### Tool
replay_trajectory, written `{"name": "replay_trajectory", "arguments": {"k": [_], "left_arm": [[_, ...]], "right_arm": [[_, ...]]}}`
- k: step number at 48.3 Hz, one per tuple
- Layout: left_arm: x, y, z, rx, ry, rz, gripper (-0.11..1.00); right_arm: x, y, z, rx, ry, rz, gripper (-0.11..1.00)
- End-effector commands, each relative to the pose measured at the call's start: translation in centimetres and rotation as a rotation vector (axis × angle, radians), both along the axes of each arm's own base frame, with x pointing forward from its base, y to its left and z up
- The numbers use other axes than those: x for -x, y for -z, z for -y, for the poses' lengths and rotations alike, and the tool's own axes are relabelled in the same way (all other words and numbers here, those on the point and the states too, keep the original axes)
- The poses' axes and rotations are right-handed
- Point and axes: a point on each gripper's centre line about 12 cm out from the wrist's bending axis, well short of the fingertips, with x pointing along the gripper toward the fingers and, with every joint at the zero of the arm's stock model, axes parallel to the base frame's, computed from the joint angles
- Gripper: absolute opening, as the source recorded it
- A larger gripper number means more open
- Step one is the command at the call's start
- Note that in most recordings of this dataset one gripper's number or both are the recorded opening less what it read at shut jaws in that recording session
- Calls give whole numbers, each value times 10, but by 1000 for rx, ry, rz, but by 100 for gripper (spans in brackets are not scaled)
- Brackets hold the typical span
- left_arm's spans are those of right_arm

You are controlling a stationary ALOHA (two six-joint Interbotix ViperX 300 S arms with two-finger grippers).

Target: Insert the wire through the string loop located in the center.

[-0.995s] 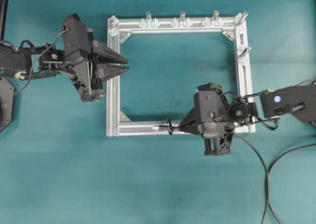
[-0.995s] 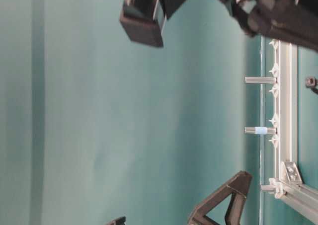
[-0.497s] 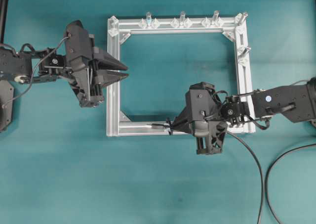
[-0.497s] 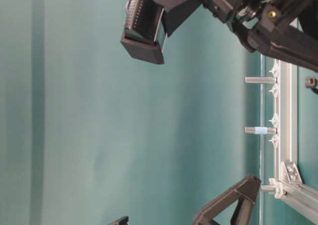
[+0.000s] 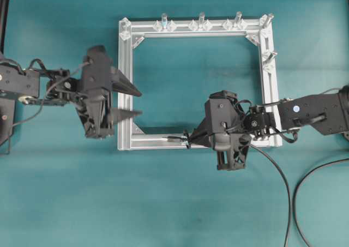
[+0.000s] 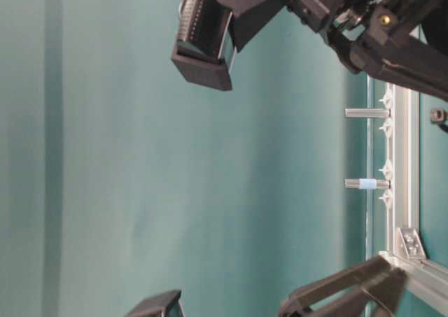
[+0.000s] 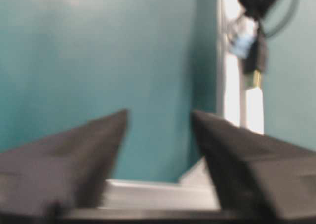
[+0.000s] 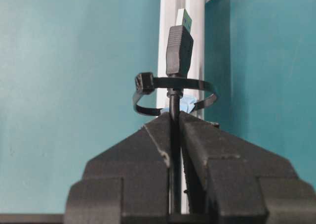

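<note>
My right gripper (image 8: 174, 116) is shut on the black wire (image 8: 174, 130) just behind its plug. The plug (image 8: 178, 48) and its metallic tip stick out past the black string loop (image 8: 197, 82), which rings the wire above a pale blue base (image 8: 185, 105). In the overhead view the right gripper (image 5: 197, 137) sits at the frame's near bar, with the string loop (image 5: 187, 139) at its tip and the plug tip (image 5: 173, 139) to the left. My left gripper (image 5: 140, 103) is open and empty over the frame's left bar, well left of the plug (image 7: 256, 61).
The square aluminium frame (image 5: 125, 50) lies on the teal table, with upright pegs (image 5: 201, 19) along its far bar and right bar. The wire's slack (image 5: 283, 181) trails off toward the near right. A second black cable (image 5: 316, 173) lies beside it.
My left gripper has slid toward the near side along the frame's left bar and spread its jaws wide. The right gripper shifted slightly left with the wire a second ago, then held still.
</note>
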Motion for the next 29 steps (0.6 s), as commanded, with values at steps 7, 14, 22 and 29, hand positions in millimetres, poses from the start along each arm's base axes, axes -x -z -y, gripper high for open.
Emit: {"name": "replay_trajectory", "arguments": {"k": [7,14,22,29], "left_arm": [[-6,-16,7,8,26,-79,90],[-6,-16,7,9,27,-93,88],[-7,-16,7,9,27,-92,88],[-8,-18,8,9,29,-87,88]], "right_arm": [[-4,-9,0,-2,-1,32,7],[-4,-10,0,-1,-1,32,7],[-4,-10,0,-2,-1,34,7],[-4,-10,0,-2,-1,34,7]]}}
